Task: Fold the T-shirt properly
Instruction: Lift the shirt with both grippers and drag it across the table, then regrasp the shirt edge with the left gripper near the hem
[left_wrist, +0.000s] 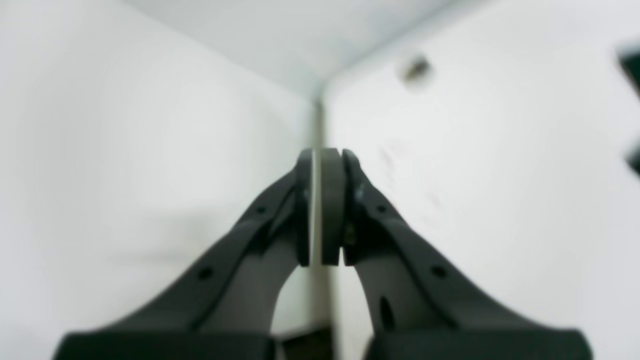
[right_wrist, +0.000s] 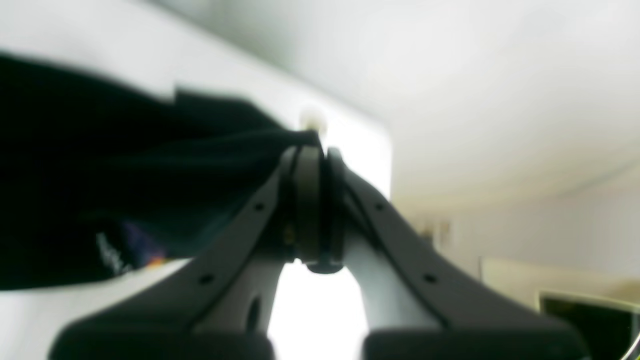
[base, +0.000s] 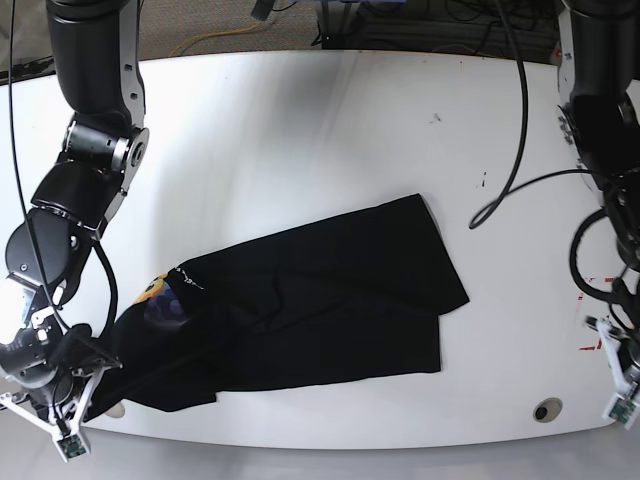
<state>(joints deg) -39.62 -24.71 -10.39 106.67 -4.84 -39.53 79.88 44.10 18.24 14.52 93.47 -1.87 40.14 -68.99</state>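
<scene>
The right claw, high above the near left corner of the white counter, is clamped on a pinch of the black T-shirt, whose cloth stretches taut from the tips of its two pressed-together fingers toward the rest of the garment. The shirt lies spread across the near middle of the counter, rumpled and running on a slant from that near left corner up toward the centre, with one layer lapped over another along its near edge. A small yellow, blue and purple print shows near the shirt's left end, with a short line of tiny white text beside it. Across the counter, at the near right edge, the left claw is closed on nothing, its pads together over bare white surface, well apart from the shirt. A small round hole sits in the counter just beside that arm, and black cables trail down the far right side.
</scene>
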